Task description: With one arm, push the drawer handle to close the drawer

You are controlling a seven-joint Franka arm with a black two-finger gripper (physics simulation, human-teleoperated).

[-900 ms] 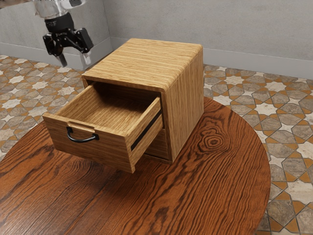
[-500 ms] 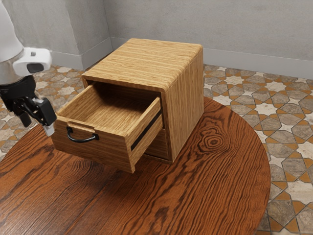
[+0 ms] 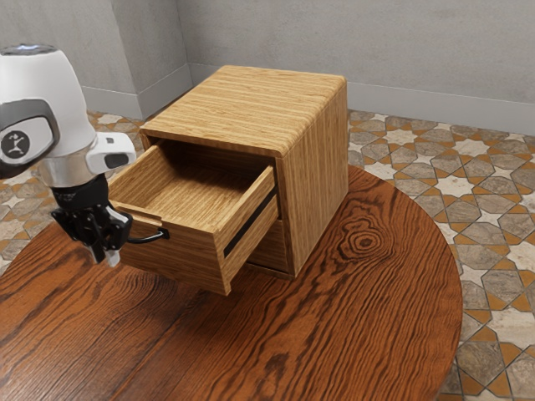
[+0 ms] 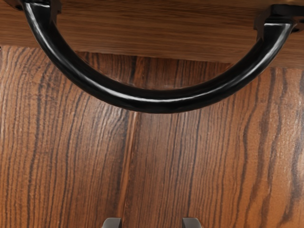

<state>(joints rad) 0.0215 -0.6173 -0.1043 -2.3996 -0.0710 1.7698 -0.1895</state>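
Note:
The gripper (image 3: 105,256) points down just in front of the pulled-out upper drawer (image 3: 185,261), by the handle's end nearer the exterior view's left, and hides part of that handle. Curved and black, the handle (image 3: 150,239) stands out from the drawer front. In the wrist view the two fingertips of my gripper (image 4: 152,223) are apart with nothing between them. The black handle (image 4: 152,100) arches close by, with a gap between it and the fingertips, and the drawer front (image 4: 156,33) lies behind it.
The wooden cabinet (image 3: 313,163) stands on a round dark-wood table (image 3: 359,334), with part of a lower drawer (image 3: 270,244) visible under the pulled-out one. Patterned floor tiles (image 3: 468,188) and grey walls (image 3: 418,50) lie beyond the table.
My arm has swung in from the exterior view's upper left, and the gripper has come down beside the drawer front and handle. The drawer has not moved.

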